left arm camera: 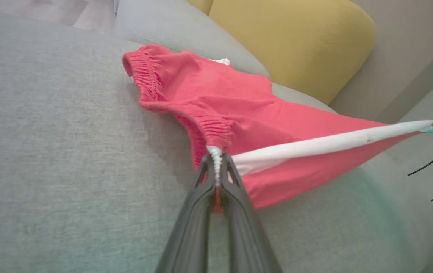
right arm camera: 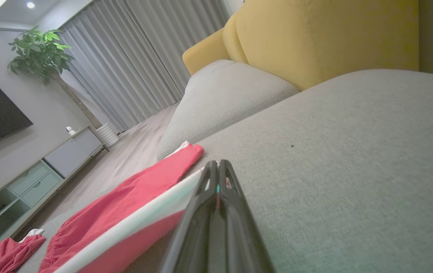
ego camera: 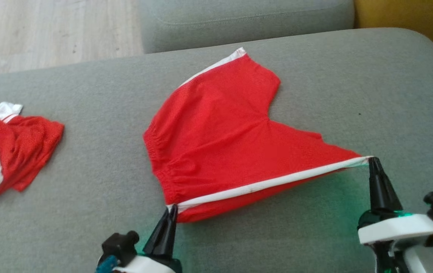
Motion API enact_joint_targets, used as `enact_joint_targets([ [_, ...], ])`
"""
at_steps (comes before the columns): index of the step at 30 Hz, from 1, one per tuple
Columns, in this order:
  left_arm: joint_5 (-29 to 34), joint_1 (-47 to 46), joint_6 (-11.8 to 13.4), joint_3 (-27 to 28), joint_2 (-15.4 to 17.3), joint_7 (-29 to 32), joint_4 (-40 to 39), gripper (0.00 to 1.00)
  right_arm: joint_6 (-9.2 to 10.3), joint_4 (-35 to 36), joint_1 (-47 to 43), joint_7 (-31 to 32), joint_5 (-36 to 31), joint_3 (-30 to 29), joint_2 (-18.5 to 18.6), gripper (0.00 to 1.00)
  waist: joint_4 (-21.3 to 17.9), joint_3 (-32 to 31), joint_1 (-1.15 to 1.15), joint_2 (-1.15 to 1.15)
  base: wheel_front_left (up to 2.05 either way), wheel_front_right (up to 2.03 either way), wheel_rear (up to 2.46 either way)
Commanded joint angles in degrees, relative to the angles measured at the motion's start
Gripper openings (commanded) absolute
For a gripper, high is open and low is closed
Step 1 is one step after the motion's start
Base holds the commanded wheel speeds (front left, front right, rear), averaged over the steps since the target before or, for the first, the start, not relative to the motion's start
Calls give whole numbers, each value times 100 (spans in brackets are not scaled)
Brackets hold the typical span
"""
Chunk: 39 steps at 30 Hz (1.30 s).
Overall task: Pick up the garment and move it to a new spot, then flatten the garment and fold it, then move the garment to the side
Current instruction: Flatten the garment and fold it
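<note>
Grey sofa seat [ego camera: 87, 197] formed the working surface, with wooden floor [ego camera: 49, 30] beyond its far left edge and a yellow cushion [left arm camera: 296, 41] at the far right.

The red shorts [ego camera: 220, 129] lay about the middle of the seat, waistband to the left and legs to the right. The far leg rested flat on the fabric. The near edge, marked by a white side stripe [ego camera: 269, 184], was raised off the seat and drawn taut between the two hands.

The left hand [ego camera: 171, 209] was closed tight on the waistband end of that stripe, with cloth pinched between its fingers. The right hand [ego camera: 372, 161] was likewise closed, nipping the hem end of the stripe at its fingertips.

A second red and white garment [ego camera: 15, 148] lay crumpled at the left of the seat, well apart from the shorts and touched by neither hand.
</note>
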State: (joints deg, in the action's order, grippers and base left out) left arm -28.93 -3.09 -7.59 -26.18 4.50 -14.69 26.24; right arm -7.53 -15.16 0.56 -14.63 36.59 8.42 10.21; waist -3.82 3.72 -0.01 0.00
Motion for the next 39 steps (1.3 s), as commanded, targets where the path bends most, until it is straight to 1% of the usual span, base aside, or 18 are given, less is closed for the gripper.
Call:
enact_joint_targets([
  [1, -17, -191, 10, 141, 6, -30, -176, 0, 4, 255, 254, -37, 27, 54, 130, 0, 73, 29, 1, 0, 0, 0, 0],
  [5, -16, -580, 10, 37, 33, -30, -282, 0, 4, 309, 820, 111, -49, 169, 191, 0, 237, 205, 1, 0, 0, 0, 0],
  [10, -178, -1305, 10, 86, 1, -30, -318, 0, 4, -136, 2030, 423, -300, 302, 221, 0, 557, 547, 1, 0, 0, 0, 0],
  [15, -368, -2075, 10, 129, -64, -30, -181, 0, 4, -1003, 3306, 636, -605, 340, 171, 0, 911, 972, 1, 0, 0, 0, 0],
  [16, -368, -2075, 10, 129, -64, -30, -181, 0, 4, -1003, 3306, 636, -605, 340, 171, 0, 911, 972, 1, 0, 0, 0, 0],
  [22, -605, -2938, 10, -26, -129, -30, 172, 0, 4, -2118, 4656, 642, -1112, 342, 95, 0, 1206, 1536, 1, 0, 0, 0, 0],
  [29, -789, -3811, 10, -118, -157, -30, 545, 0, 4, -3352, 5941, 432, -1711, 129, 21, 0, 1391, 2177, 1, 0, 0, 0, 0],
  [34, -1009, -4183, 10, -282, -160, -30, 734, 0, 4, -4108, 6496, 279, -2127, -50, -57, 0, 1440, 2466, 1, 0, 0, 0, 0],
  [35, -1030, -4227, 10, -310, -160, -30, 789, 0, 4, -4230, 6566, 244, -2200, -75, -77, 19, 1444, 2503, 1, 0, 0, 0, 0],
  [36, -1066, -4258, 10, -318, -161, -30, 826, 0, 4, -4345, 6619, 215, -2258, -90, -104, 65, 1447, 2525, 1, 0, 0, 0, 0],
  [37, -1081, -4278, 10, -313, -161, -30, 849, 31, 4, -4450, 6669, 187, -2297, -125, -131, 100, 1442, 2550, 1, 0, 0, 0, 0],
  [38, -1081, -4285, 10, -304, -161, -30, 862, 56, 4, -4538, 6708, 160, -2334, -142, -160, 100, 1441, 2566, 1, 0, 0, 0, 0],
  [39, -1094, -4275, 10, -289, -161, -30, 879, 100, 4, -4607, 6735, 130, -2367, -148, -183, 100, 1438, 2576, 1, 0, 0, 0, 0],
])
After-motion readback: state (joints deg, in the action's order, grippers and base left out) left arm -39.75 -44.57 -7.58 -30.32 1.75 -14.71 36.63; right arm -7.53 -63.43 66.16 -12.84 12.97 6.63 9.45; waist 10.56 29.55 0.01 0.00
